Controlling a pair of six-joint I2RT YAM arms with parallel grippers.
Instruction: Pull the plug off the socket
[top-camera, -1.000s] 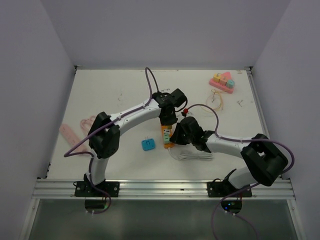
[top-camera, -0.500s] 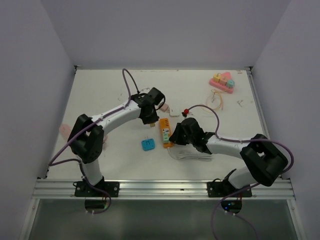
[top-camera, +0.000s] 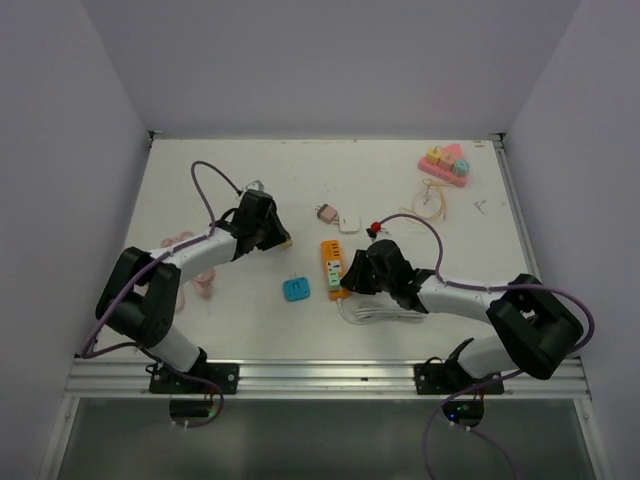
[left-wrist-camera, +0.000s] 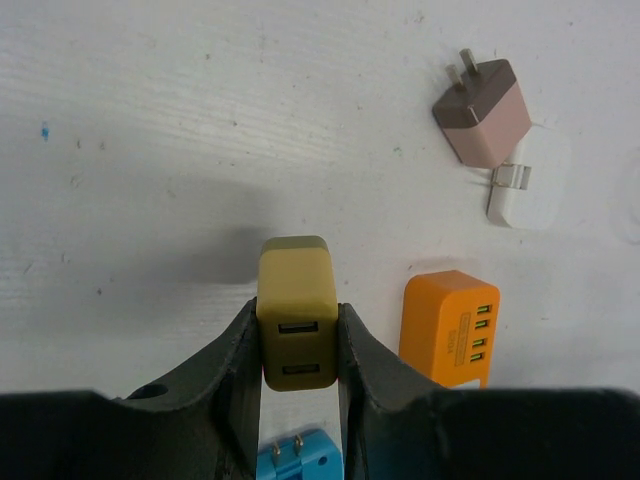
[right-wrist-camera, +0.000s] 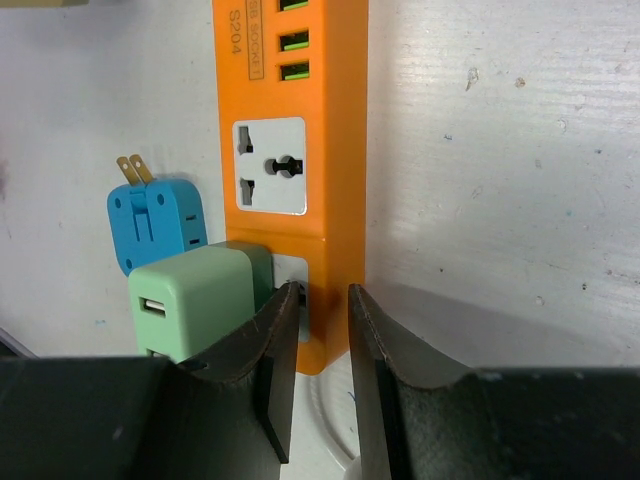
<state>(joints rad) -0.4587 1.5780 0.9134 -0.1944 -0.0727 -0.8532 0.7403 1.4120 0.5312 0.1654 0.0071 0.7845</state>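
My left gripper is shut on an olive-yellow USB plug, held above the table, left of the orange power strip and apart from it. The strip's USB end shows in the left wrist view. My right gripper is part open at the near end of the orange strip. A green plug still sits in the strip's socket beside my right fingers. One socket of the strip is bare.
A blue plug lies left of the strip. A pink plug and a white adapter lie behind it. A white cable coil lies at the strip's near end. A toy block set stands at the back right.
My left arm has swung left, away from the orange strip, carrying the olive-yellow plug with it. My right gripper has stayed at the strip.
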